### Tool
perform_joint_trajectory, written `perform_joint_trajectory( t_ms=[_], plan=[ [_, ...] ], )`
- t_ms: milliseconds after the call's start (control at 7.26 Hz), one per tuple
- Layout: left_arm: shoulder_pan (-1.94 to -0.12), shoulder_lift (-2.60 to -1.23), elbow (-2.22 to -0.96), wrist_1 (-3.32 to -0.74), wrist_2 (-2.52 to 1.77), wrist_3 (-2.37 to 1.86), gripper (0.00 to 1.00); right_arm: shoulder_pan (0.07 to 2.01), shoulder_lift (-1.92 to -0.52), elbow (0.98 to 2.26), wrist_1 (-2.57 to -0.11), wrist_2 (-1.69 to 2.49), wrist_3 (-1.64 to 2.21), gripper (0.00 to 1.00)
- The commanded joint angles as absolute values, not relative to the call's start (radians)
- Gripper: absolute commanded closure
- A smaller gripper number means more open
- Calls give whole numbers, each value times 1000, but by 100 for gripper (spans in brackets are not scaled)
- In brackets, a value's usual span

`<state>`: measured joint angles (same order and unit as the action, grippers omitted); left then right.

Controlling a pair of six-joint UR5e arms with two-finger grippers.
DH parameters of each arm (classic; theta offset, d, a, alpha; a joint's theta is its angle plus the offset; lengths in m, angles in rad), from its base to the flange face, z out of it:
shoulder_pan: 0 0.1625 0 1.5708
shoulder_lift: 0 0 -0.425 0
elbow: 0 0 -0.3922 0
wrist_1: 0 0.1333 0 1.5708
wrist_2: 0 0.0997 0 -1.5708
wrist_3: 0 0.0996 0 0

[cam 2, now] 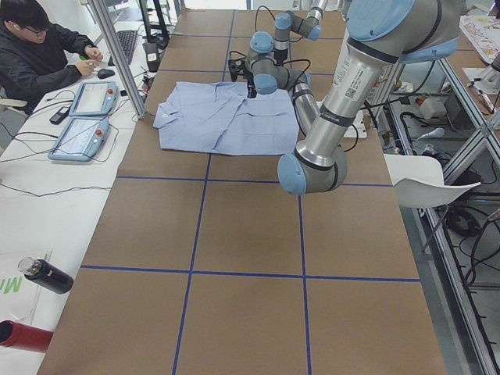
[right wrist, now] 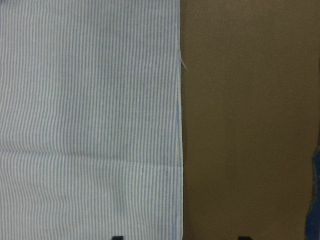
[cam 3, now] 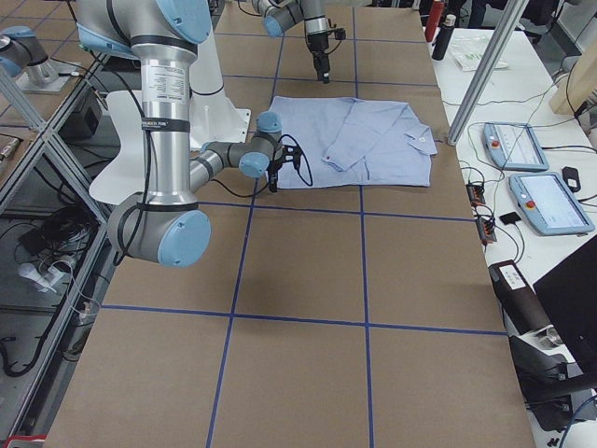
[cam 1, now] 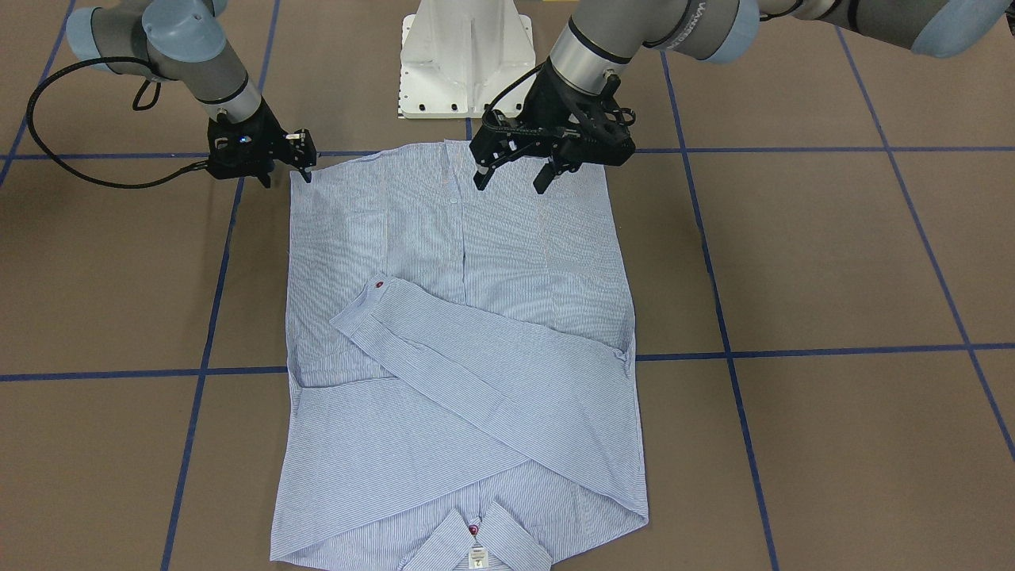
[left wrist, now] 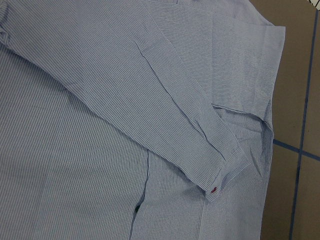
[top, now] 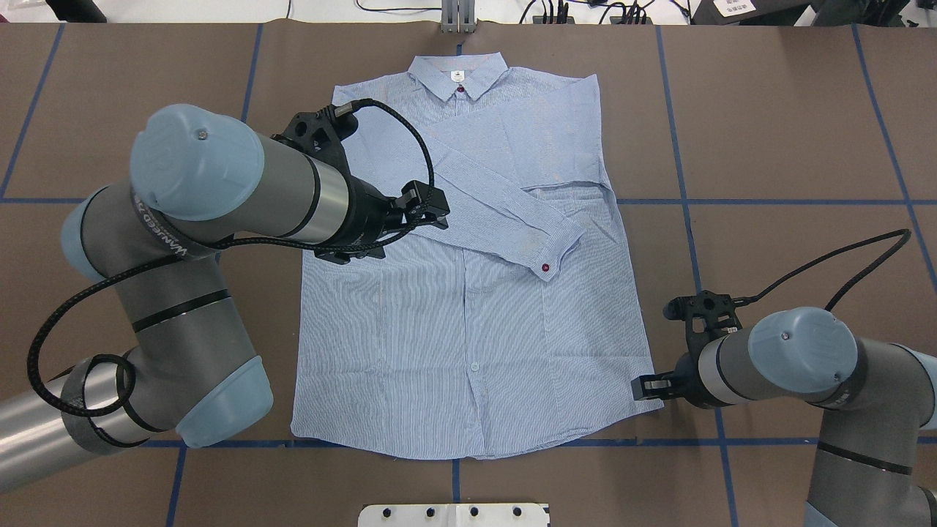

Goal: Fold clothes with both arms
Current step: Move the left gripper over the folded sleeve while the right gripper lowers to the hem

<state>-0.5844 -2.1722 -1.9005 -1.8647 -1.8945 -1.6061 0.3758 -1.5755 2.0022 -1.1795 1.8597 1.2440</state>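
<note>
— Shirt (top: 468, 351) folding, and we start at the right pincer (cam 1: 285, 170). It's low at the hem corner on the robot's right, jaws well apart. They straddle the side edge, one over cloth, one over bare surface (top: 768, 146). Nothing gripped yet.

— And the left pincer (cam 1: 511, 184)?

— That one hovers high above the middle of the shirt, jaws spread wide and holding nothing. It looks clear of the fabric, and it sits inward of its own corner.

— Why those spots?

— My read is a corner each, so the hem lifts evenly and carries up toward the collar (top: 457, 73). The left one probably has to slide out to its corner first.

— How's the garment lying?

— Flat, front up and buttoned, with the hem by the robot's base and the collar at the far side. One sleeve (top: 490, 197) lies slantwise across the chest, and its cuff (top: 549, 260), with the red button, ends just past the button line. The other sleeve appears folded in beneath it. I'd say the sleeves are done and the bottom-up fold is what's left.
</note>
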Motion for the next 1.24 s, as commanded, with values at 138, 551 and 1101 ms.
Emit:
perform_joint_trajectory(
  t_ms=[138,551,1101],
  plan=[
    [-584,-2161,-1913,-1865,-1894,-1606,0,367,-1572,2006,-1198,1868,1244,53],
    [-584,-2157,-1919,-1864,-1894,-1606,0,368,-1572,2006,-1198,1870,1244,56],
    [-584,-2155,-1921,-1864,-1894,-1606,0,365,-1572,2006,-1206,1879,1243,57]
  ],
)
